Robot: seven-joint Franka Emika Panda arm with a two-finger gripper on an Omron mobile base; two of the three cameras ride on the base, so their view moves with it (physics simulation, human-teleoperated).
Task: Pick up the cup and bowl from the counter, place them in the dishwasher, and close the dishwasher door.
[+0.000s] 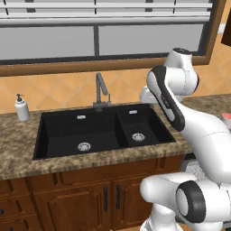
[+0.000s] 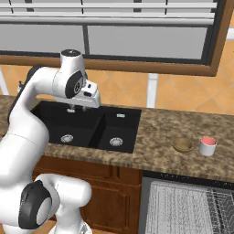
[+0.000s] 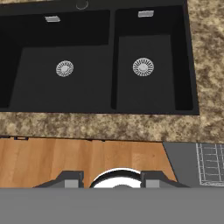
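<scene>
- Dishwasher (image 2: 183, 205) rack sits open, lowest in the right base view.
- Jaws (image 2: 84, 101) hover over the black sink (image 2: 91, 125), holding nothing; how far they are spread I cannot tell.
- Cup (image 2: 207, 145) and bowl (image 2: 183, 144) stand side by side on the surface (image 2: 160, 137), well off to the robot's right of the jaws, the bowl nearer.

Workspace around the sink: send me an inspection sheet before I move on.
Surface: speckled granite counter with a black double sink.
Job's things: bowl and cup stand apart on the counter right of the sink; dishwasher open below them, wire rack showing.
Clutter: soap pump bottle left of the sink.
End effector: over the sink's front edge, fingers apart, holding nothing.
Cables: nothing seen.
Surroundings: faucet, window, tiled wall, wooden cabinets.
</scene>
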